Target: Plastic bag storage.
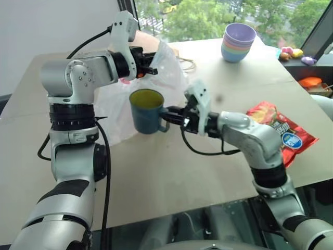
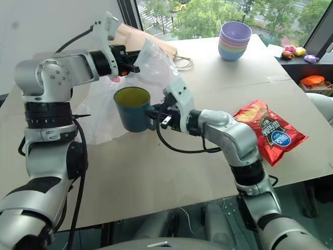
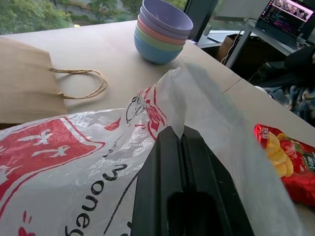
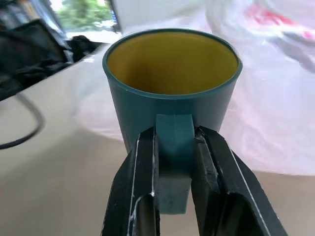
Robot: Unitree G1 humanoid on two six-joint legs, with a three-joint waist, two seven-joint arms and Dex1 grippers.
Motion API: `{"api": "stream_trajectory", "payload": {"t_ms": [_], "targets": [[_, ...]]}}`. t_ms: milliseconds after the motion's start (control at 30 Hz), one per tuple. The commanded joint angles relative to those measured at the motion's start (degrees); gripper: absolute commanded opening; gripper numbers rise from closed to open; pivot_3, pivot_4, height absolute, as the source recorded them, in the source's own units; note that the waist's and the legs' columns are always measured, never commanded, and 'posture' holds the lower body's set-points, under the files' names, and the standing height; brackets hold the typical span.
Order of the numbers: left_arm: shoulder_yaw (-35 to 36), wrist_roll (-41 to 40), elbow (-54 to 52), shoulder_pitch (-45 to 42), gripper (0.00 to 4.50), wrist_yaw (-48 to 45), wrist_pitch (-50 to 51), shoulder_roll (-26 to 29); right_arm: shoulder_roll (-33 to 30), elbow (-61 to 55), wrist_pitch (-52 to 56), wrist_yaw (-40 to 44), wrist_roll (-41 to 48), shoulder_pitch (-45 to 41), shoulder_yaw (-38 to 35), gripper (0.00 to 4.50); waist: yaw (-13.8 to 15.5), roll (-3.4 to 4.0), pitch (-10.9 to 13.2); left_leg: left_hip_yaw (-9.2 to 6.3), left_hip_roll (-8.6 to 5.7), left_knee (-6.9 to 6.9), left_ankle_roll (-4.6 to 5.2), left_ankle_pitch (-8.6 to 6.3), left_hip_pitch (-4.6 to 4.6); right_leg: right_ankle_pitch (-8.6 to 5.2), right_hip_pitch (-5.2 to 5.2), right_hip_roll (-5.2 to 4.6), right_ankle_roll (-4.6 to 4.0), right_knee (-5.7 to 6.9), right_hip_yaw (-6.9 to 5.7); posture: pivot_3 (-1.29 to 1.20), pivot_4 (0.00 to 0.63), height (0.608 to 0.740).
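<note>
While the left gripper pinches a raised fold of the plastic bag between fingers pressed tight together, the right gripper clamps the handle of a blue mug with a yellow inside and holds it upright, seemingly just off the tan table, right in front of the bag. The bag is drawn up into a peak at the pinch, and the rest of it, with its red print, spreads over the table behind and beside the mug. Farther back lie a brown paper bag and a stack of pastel bowls, with a red chip packet off to the robot's right. The likely aim is to put the mug into the bag, and trouble could come from several sides: the thin film may slide out of the narrow pinch or tear, the loose bulk may drag across the rim and tip the mug on its handle grip, and the springy plastic could close up before the mug is in.
</note>
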Motion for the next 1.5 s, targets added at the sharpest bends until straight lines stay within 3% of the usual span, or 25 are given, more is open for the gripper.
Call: {"api": "stream_trajectory", "payload": {"t_ms": [33,167,333,533,700,867,1233,1400,1500], "targets": [[-0.27,0.95,-0.72,-1.93,0.00,-0.38,-2.00,0.74,-1.25,-4.94,1.88,3.27,2.29,-0.82,2.53,0.35,-0.16,0.00,0.00,-0.01,0.00,-0.01,0.00,0.00,-0.01,0.00,-0.01,-0.02,0.00,-0.01,-0.06,0.00,0.150,0.740],[-0.91,2.33,0.34,-1.82,0.00,-0.82,-4.37,0.72,-5.49,-5.44,2.40,6.76,1.81,-0.61,5.31,0.35,-0.29,0.00,0.00,-0.02,0.00,-0.03,0.00,0.00,0.00,0.00,-0.04,-0.07,0.00,-0.01,-0.20,0.00,0.150,0.740],[-2.11,1.90,-0.47,-1.88,0.00,-2.96,-4.49,0.57,-1.80,6.46,-3.26,4.01,-2.46,-4.03,4.23,0.35,-0.47,0.00,0.00,0.01,0.00,-0.01,-0.01,0.00,0.05,0.00,-0.04,-0.06,0.00,0.11,-0.16,0.00,0.150,0.740],[-0.68,-1.02,-7.33,3.04,0.00,-6.15,2.08,5.97,5.47,14.70,-4.77,-7.60,-0.88,-5.99,-9.75,0.35,-1.65,0.00,0.00,0.00,-0.01,-0.04,0.00,0.00,0.01,0.00,-0.06,-0.08,0.00,0.03,-0.16,0.00,0.150,0.740],[1.75,-4.82,-11.54,5.39,0.00,-6.84,7.73,8.11,3.34,13.37,-2.47,-9.26,-0.50,-4.85,-13.75,0.35,-1.66,0.01,0.01,-0.05,-0.01,-0.05,0.00,0.00,0.02,0.00,-0.05,-0.11,0.00,0.03,-0.31,0.00,0.150,0.740],[5.57,-7.69,-12.52,3.81,0.00,-3.07,12.87,4.57,-1.35,8.80,1.90,-7.63,1.98,-2.75,-15.77,0.35,-1.56,0.02,0.01,-0.05,-0.01,-0.04,0.00,0.00,0.01,0.00,-0.05,-0.13,0.00,0.03,-0.30,0.00,0.150,0.740],[7.28,-9.39,-10.40,0.99,0.00,0.39,15.07,2.02,-12.28,-13.90,13.91,5.57,17.81,6.07,-11.89,0.35,-1.35,0.02,0.01,-0.04,-0.03,-0.07,0.00,0.00,0.04,0.00,-0.04,-0.11,0.00,0.05,-0.18,0.00,0.150,0.740],[6.46,-9.79,-10.52,0.63,0.00,0.76,15.01,1.32,-12.73,-15.66,14.10,7.25,23.97,5.61,-13.97,0.35,-1.08,0.02,0.01,-0.03,-0.12,-0.04,0.01,0.00,0.05,0.00,-0.03,-0.18,0.00,0.05,-0.17,0.00,0.150,0.740],[6.71,-10.27,-10.60,0.71,0.00,1.13,15.29,0.58,-8.57,-11.32,13.13,0.83,22.94,3.57,-15.58,0.35,-1.22,0.02,0.01,-0.06,-0.12,-0.05,0.01,0.00,0.06,0.00,-0.03,-0.17,0.00,0.08,-0.21,0.00,0.150,0.740]]}}
